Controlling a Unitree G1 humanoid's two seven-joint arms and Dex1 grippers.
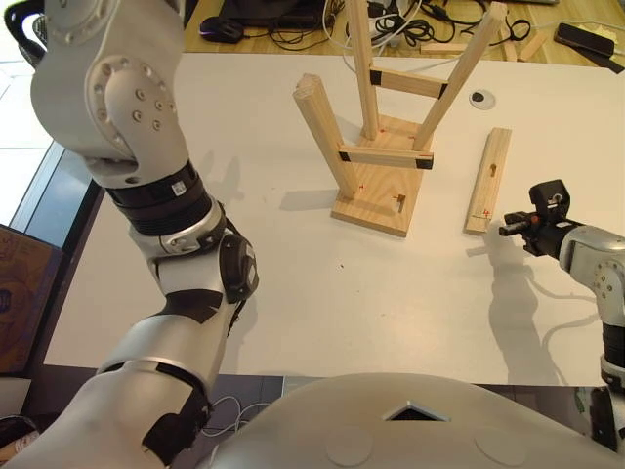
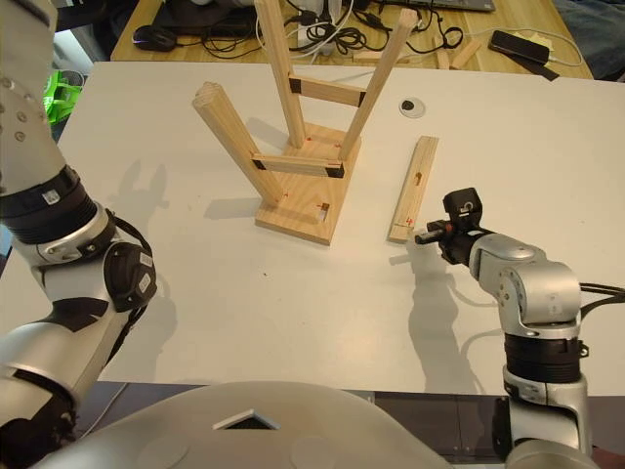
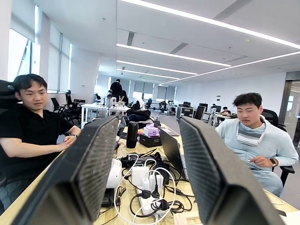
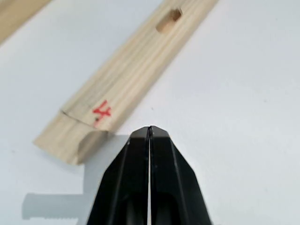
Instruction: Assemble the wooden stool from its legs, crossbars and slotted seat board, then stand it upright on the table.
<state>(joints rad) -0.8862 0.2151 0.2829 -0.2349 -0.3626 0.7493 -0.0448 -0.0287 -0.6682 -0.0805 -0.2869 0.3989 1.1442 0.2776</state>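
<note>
Pressed together with no gap between them, the black fingers of the right gripper point(image 4: 150, 129) are seen just short of the near end of a loose leg point(image 2: 414, 186), without touching it. This leg is laid flat on the white bench point(image 2: 293, 322), to the right of the part-built stool and apart from it. A red mark point(image 4: 101, 112) is drawn near its near end, and a hole point(image 4: 168, 18) is drilled farther along it.

At the middle of the bench the seat board point(image 2: 293, 217) is laid flat with its underside up. Three legs point(image 2: 234, 147) are set into it and point upward, splayed outward. They are fitted with two crossbars point(image 2: 298, 164), one from the near left leg to a free right end and one higher behind, with black pieces at their ends. An open slot point(image 2: 323, 207) is seen at the board's near right corner.

Held high at the left of the bench, the left gripper point(image 3: 149, 122) is pointed away across the room, its fingers partly open with nothing between them. Beyond them a power strip point(image 3: 140, 180) and cables are seen on a wooden desk point(image 2: 547, 39) behind the bench. A round cap point(image 2: 412, 106) is set into the bench beyond the loose leg.
</note>
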